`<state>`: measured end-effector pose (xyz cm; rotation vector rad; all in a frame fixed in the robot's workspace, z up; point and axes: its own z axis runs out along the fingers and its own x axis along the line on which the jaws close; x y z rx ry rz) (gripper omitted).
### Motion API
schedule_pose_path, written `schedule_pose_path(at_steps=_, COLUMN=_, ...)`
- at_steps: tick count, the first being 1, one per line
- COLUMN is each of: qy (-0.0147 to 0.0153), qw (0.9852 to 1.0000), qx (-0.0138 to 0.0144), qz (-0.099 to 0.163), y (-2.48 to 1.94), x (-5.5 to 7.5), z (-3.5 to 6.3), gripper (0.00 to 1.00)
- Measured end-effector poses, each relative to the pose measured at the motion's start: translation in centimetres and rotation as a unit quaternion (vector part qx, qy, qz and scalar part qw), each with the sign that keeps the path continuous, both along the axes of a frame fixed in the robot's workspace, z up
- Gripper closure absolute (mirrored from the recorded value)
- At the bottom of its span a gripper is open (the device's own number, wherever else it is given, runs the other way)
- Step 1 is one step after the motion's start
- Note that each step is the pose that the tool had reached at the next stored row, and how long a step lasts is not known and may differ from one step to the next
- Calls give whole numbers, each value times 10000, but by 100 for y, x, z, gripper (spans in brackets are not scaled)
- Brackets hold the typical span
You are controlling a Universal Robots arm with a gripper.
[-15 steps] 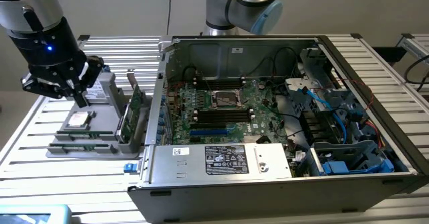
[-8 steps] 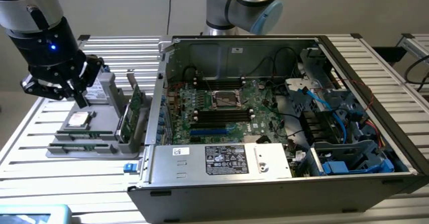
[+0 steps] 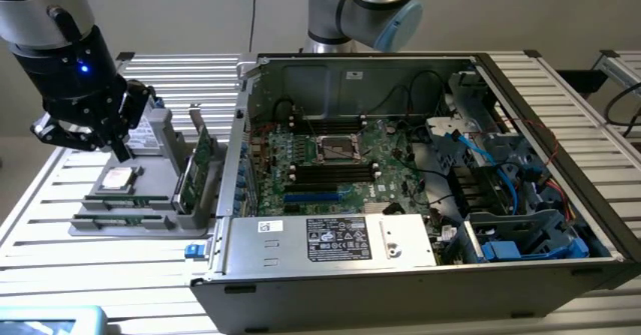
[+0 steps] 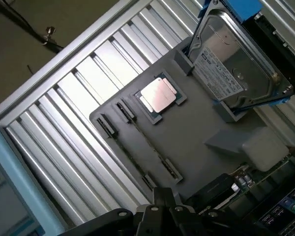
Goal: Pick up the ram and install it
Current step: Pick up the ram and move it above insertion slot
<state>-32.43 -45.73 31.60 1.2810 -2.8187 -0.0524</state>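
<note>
Arm [image 3: 60, 42] tilted down over gray tray [image 3: 140, 230], end effector [image 3: 122, 151] closed nr CPU [image 3: 120, 176], ram [image 3: 122, 218] in tray slot.

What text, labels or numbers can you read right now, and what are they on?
Nothing can be read word for word.
Black label on the power supply: white print, too small to read.
White sticker beside it: too small to read.
Small sticker on the computer case, inner wall: too small to read.
White label on the hard drive: print too small to read.
</note>
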Motion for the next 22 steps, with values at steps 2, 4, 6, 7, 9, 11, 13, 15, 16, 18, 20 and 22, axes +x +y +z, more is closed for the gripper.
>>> schedule_pose_path(at_steps=2, qy=0, qw=9998, qx=1, qz=182, y=0, x=0, z=0, gripper=89)
schedule_pose_path(at_steps=4, qy=0, qw=9993, qx=1, qz=365, y=0, x=0, z=0, gripper=89)
schedule_pose_path(at_steps=6, qy=0, qw=9985, qx=2, qz=548, y=0, x=0, z=0, gripper=89)
schedule_pose_path(at_steps=7, qy=0, qw=9980, qx=2, qz=640, y=0, x=0, z=0, gripper=89)
schedule_pose_path(at_steps=9, qy=0, qw=9967, qx=2, qz=816, y=0, x=0, z=0, gripper=89)
schedule_pose_path(at_steps=11, qy=-1, qw=9949, qx=2, qz=1004, y=0, x=0, z=0, gripper=89)
schedule_pose_path(at_steps=13, qy=-1, qw=9929, qx=2, qz=1186, y=0, x=0, z=0, gripper=89)
schedule_pose_path(at_steps=15, qy=-4, qw=9906, qx=2, qz=1369, y=0, x=0, z=0, gripper=89)
schedule_pose_path(at_steps=16, qy=-6, qw=9894, qx=2, qz=1453, y=0, x=0, z=0, gripper=89)
schedule_pose_path(at_steps=18, qy=-11, qw=9866, qx=1, qz=1633, y=0, x=0, z=0, gripper=89)
schedule_pose_path(at_steps=20, qy=-19, qw=9834, qx=0, qz=1813, y=0, x=0, z=0, gripper=89)
schedule_pose_path(at_steps=22, qy=-30, qw=9800, qx=-2, qz=1989, y=0, x=0, z=0, gripper=89)
